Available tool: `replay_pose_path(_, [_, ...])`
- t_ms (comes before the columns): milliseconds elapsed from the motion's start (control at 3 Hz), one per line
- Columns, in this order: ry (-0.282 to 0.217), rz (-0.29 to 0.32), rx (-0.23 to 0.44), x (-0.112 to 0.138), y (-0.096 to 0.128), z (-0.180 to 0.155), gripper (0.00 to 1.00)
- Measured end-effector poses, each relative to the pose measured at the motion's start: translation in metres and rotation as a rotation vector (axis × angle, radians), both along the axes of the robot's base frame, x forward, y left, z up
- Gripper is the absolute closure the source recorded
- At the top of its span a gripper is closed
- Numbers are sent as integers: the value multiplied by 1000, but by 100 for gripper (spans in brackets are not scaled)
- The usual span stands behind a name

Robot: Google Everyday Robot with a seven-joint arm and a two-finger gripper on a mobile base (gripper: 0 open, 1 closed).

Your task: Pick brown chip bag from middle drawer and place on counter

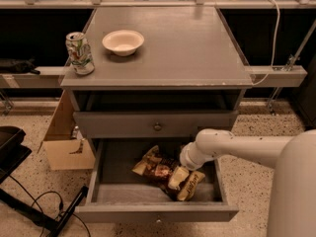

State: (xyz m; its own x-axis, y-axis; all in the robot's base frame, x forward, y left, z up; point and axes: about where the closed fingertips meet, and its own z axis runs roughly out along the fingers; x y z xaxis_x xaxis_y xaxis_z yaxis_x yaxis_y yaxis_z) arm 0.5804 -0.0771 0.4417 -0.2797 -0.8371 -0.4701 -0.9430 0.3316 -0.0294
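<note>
Grey wood nearest us: the drawer (155,212) is pulled right out, and the bag (157,166) lies on its floor, right of centre, long axis slanting from back-left to front-right. The gripper (183,181) reaches in from the right on the white arm (237,147) and sits low over the bag's middle. Whether it's on the bag or just above it I can't tell, but it's spread, not clamped. So the bag runs off to both sides of the gripper. I'd judge a grab at the bag's middle, then a lift past the upper front (157,126). A box (66,152) stands on the speckled floor (256,181) at left. Up top, the counter (168,53) shows bare grey at centre and right, with the can (80,53) and bowl (123,42) at its left.
</note>
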Motion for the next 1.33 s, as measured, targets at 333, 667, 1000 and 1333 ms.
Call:
replay_pose_path(333, [45, 14, 5, 4, 10, -36, 0])
replay_pose_path(667, [87, 40, 3, 2, 17, -51, 15])
replay_pose_path(1000, [90, 41, 3, 2, 17, -52, 38])
replay_pose_path(1333, [79, 74, -4, -4, 28, -44, 69])
